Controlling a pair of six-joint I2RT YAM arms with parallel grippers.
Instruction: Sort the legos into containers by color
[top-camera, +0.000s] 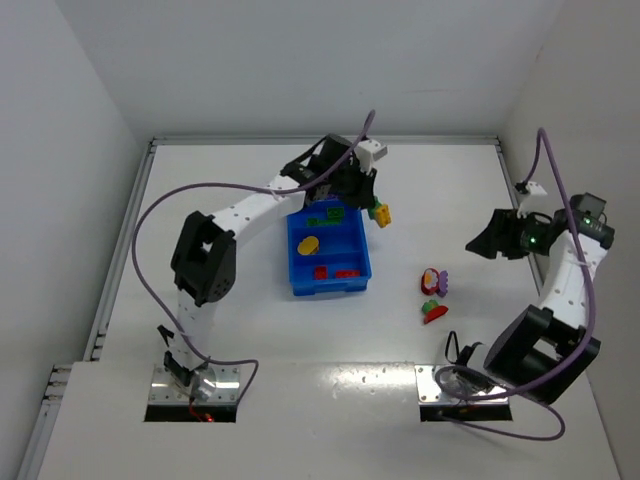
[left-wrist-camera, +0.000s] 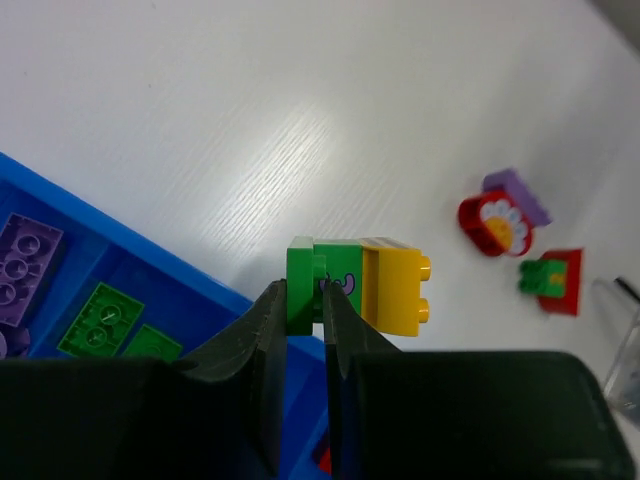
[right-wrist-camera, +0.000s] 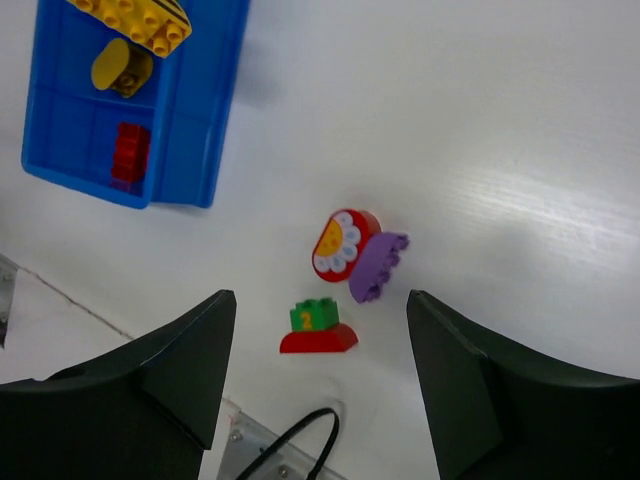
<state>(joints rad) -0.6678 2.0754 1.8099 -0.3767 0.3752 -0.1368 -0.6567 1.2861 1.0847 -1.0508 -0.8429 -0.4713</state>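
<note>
Near the middle of the bench (top-camera: 250, 330), by the blue tray's (top-camera: 297, 262) far right corner: left gripper (left-wrist-camera: 305, 300) pinched tight on a green-and-yellow lego (left-wrist-camera: 385, 285). Over right: right gripper (right-wrist-camera: 320, 300) wide open, holding nothing, above loose red (right-wrist-camera: 340, 245), purple (right-wrist-camera: 378, 265) and green-on-red (right-wrist-camera: 315, 330) legos.

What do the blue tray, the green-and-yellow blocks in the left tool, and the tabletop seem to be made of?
The blue tray: probably moulded plastic; even bright colour, thin smooth walls.
The green-and-yellow blocks: hard plastic, smooth with a soft sheen, moulded round studs.
The tabletop: white with faint streaked grain under glare; laminate or painted board, cannot tell which.
</note>
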